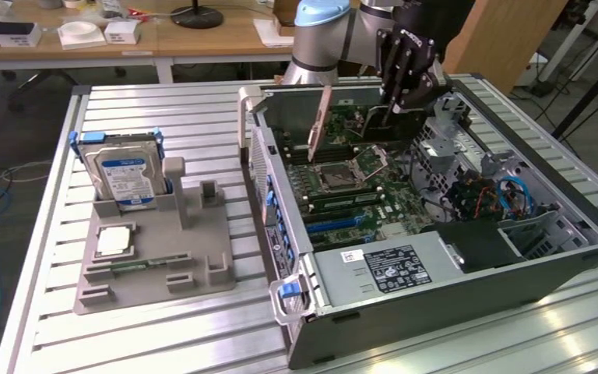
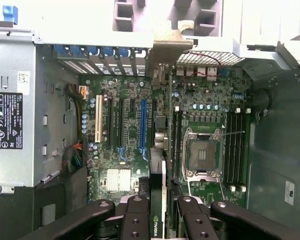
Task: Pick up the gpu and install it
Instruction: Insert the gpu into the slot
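The gpu (image 1: pixel 321 125) hangs edge-down above the open computer case (image 1: pixel 548 269), its pale metal end bracket toward the case's rear wall. My gripper (image 1: pixel 404 103) is shut on the card's far end, above the motherboard (image 1: pixel 377 199). In the wrist view the gpu (image 2: pixel 157 175) runs as a thin dark edge between my black fingers (image 2: pixel 135 220), and my gripper (image 2: pixel 160 217) holds it. Its bracket (image 2: pixel 166 49) is still higher than the rear slot openings. In that view the card appears just beside the blue slot (image 2: pixel 143 125), on the side of the empty processor socket (image 2: pixel 205 152). It does not touch the board.
A grey fixture (image 1: pixel 159 269) on the slatted metal table holds a silver hard drive (image 1: pixel 122 175) with blue rails, a processor chip (image 1: pixel 114 241) and a memory stick (image 1: pixel 138 266). The power supply (image 1: pixel 388 269) fills the case's near corner. Cables (image 1: pixel 512 195) lie at the exterior view's right.
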`<state>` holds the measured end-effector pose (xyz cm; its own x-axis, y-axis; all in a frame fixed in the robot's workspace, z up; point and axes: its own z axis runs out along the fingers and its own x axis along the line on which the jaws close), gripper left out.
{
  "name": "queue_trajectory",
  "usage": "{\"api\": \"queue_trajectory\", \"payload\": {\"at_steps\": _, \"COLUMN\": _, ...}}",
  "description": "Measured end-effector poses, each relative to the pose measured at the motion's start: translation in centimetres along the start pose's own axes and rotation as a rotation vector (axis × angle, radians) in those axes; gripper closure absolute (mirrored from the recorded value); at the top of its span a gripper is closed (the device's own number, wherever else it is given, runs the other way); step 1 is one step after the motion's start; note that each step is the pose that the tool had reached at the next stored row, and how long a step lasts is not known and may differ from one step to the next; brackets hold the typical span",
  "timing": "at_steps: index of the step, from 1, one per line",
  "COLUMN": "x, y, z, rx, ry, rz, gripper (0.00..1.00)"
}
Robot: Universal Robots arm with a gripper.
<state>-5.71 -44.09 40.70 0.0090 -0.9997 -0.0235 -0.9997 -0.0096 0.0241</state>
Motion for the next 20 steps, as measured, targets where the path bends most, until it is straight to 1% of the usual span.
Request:
{"api": "queue_trajectory", "payload": {"at_steps": 9, "x": 0.0, "y": -0.01, "z": 0.08, "rx": 0.0001, "ry": -0.0002, "rz": 0.000, "gripper": 0.74}}
{"api": "queue_trajectory", "payload": {"at_steps": 18, "x": 0.0, "y": -0.03, "z": 1.09, "rx": -0.0001, "ry": 0.0001, "rz": 0.000, "gripper": 0.74}}
{"api": "queue_trajectory", "payload": {"at_steps": 20, "x": 0.0, "y": -0.03, "z": 1.30, "rx": 0.0011, "ry": -0.0001, "rz": 0.000, "gripper": 0.74}}
